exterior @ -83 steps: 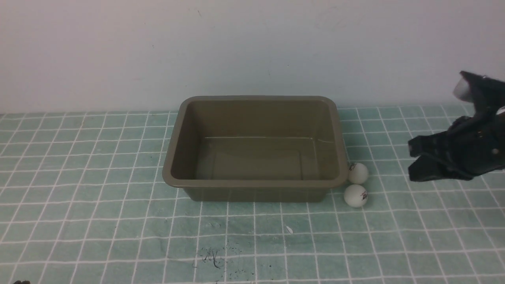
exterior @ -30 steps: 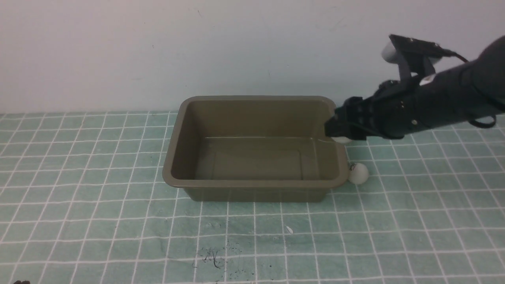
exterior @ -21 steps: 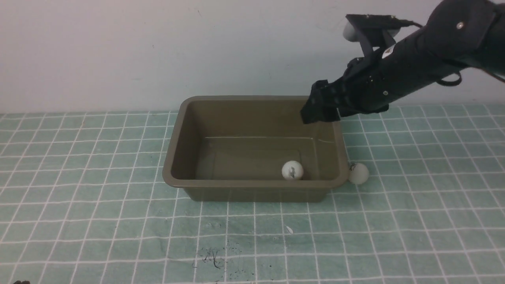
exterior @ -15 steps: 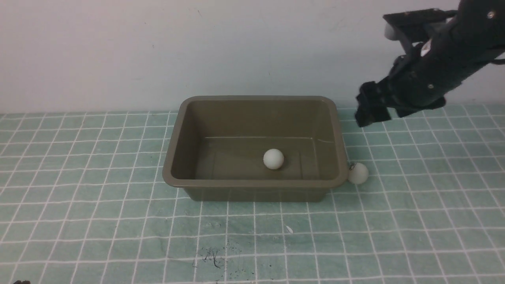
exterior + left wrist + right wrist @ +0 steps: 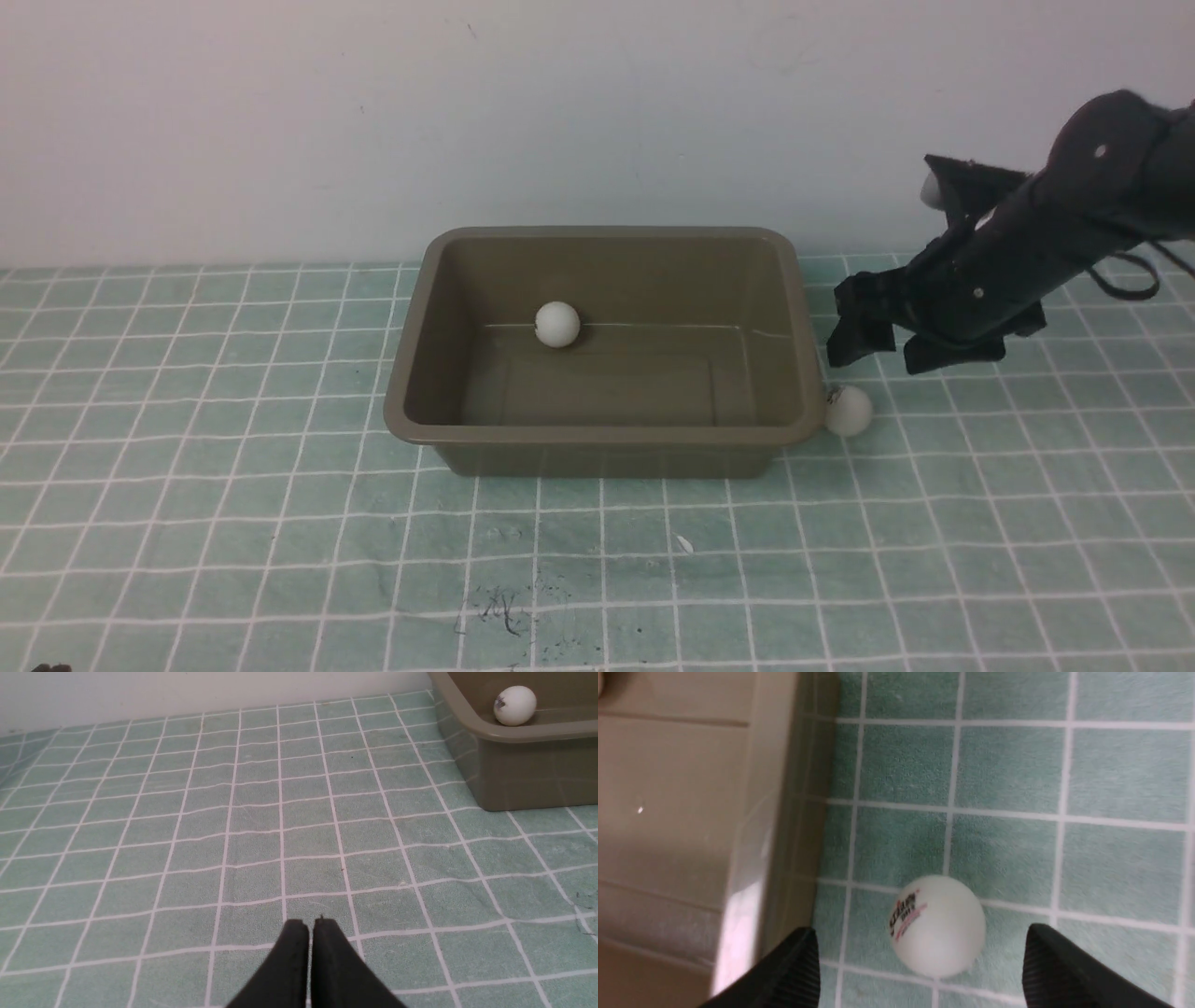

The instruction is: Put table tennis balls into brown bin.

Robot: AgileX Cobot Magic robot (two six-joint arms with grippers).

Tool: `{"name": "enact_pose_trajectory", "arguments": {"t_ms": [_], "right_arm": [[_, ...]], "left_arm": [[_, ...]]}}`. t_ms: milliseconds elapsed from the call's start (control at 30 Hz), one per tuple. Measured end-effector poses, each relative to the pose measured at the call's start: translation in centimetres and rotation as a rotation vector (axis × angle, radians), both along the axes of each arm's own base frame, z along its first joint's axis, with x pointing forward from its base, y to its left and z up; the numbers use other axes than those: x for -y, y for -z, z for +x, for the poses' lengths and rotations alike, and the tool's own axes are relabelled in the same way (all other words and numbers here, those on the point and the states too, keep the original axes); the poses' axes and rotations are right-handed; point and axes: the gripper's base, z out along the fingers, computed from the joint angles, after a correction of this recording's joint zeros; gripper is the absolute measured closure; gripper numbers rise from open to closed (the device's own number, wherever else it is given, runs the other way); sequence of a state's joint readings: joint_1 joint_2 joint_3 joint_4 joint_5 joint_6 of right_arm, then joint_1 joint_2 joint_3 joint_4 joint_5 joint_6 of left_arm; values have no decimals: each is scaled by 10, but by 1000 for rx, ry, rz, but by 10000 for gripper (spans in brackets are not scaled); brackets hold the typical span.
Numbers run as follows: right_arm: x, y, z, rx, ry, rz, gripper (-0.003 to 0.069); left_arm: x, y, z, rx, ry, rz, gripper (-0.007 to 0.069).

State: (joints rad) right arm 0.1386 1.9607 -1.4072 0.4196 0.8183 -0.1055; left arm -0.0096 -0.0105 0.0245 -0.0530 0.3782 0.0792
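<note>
- Jaws of the right arm [image 5: 916, 956] stand wide apart with nothing between them, seen from over here; the 2 black tips show on either side of the ball on the mat, as the right wrist camera has it.
- Jaws of the left arm [image 5: 301, 947] hang over bare grid, their 2 dark tips side by side and blurred. I cannot tell whether a slim gap is left between them, but I see nothing held there.
- Ball number 1, the loose one [image 5: 849, 412], sits on the tabletop [image 5: 597, 569] just beside the bin's right-hand wall, partly tucked by the flared rim in the front view. Its small printed logo faces the bin.
- Ball number 2, the one inside [image 5: 557, 324], is in the brown bin [image 5: 607, 435], over toward the back and left of centre.
- So 1 of 2 is in, and I'd say the step in hand is lining up to pick the other.
- Next, as I judge it, the right arm needs to come down and a little nearer, with 1 fingertip fitting into the narrow space between ball and bin wall, then close gently at the ball's middle.
- That narrow side is where I'd worry: a tip could knock the rim and shove the bin, or nudge the ball so that it rolls off.
- After that, it looks like 1 lift clear of the rim, a short swing left, and a release over the bin floor.
- The left arm seems to have 0 work to do here.
</note>
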Motion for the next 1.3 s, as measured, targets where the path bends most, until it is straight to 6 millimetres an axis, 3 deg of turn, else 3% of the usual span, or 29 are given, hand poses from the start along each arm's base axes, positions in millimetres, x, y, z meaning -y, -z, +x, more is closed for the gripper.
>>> {"name": "enact_pose_trajectory", "arguments": {"t_ms": [233, 300, 333, 433, 533, 600, 667, 767, 867, 967, 1000, 1133, 1200, 1267, 1300], "right_arm": [[-1, 36, 7, -65, 8, -2, 154], [-1, 41, 8, -76, 8, -4, 187], [0, 46, 8, -83, 6, -10, 289], [6, 44, 10, -71, 14, -11, 300], [15, 29, 9, -41, 33, -3, 298], [19, -5, 3, 24, 37, 12, 298], [15, -30, -4, 76, 31, 34, 298], [-9, -68, -16, 196, -21, 76, 298], [-43, -78, -22, 294, -127, 78, 298], [-56, -76, -24, 313, -170, 72, 286], [-61, -76, -25, 321, -185, 71, 247], [-56, -91, -31, 343, -215, 42, 76], [-50, -107, -38, 371, -225, 16, 64], [-33, -151, -61, 459, -212, -40, 132], [-31, -155, -63, 470, -209, -45, 144]], "left_arm": [[0, 0, 0, 0, 0, 0, 629], [0, 0, 0, 0, 0, 0, 629], [0, 0, 0, 0, 0, 0, 629], [0, 0, 0, 0, 0, 0, 629], [0, 0, 0, 0, 0, 0, 629], [0, 0, 0, 0, 0, 0, 629], [0, 0, 0, 0, 0, 0, 629], [0, 0, 0, 0, 0, 0, 629], [0, 0, 0, 0, 0, 0, 629], [0, 0, 0, 0, 0, 0, 629], [0, 0, 0, 0, 0, 0, 629], [0, 0, 0, 0, 0, 0, 629], [0, 0, 0, 0, 0, 0, 629], [0, 0, 0, 0, 0, 0, 629], [0, 0, 0, 0, 0, 0, 629]]}}
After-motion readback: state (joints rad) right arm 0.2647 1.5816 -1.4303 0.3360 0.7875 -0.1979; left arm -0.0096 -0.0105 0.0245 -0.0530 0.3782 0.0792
